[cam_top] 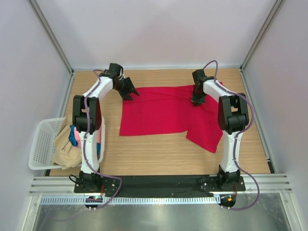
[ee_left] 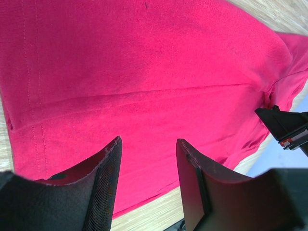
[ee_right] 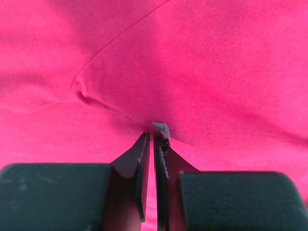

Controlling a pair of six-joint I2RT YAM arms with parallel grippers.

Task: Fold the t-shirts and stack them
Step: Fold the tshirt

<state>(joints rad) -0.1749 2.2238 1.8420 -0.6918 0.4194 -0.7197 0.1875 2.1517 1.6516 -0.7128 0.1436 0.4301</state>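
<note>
A bright red t-shirt (cam_top: 163, 113) lies spread on the wooden table, one sleeve trailing toward the right arm's base. My left gripper (cam_top: 131, 94) hovers at the shirt's far left corner. In the left wrist view it (ee_left: 148, 140) is open, with nothing between its fingers and red cloth (ee_left: 144, 72) beneath. My right gripper (cam_top: 197, 101) is down on the shirt's far right part. The right wrist view shows it (ee_right: 153, 134) shut on a pinched fold of the red t-shirt (ee_right: 192, 62), with creases running out from the tips.
A white mesh basket (cam_top: 41, 144) hangs off the table's left edge beside the left arm. It holds a beige shirt (cam_top: 67, 144), a blue one (cam_top: 73, 135) and a pink one (cam_top: 99, 139). Enclosure walls stand on both sides and at the back.
</note>
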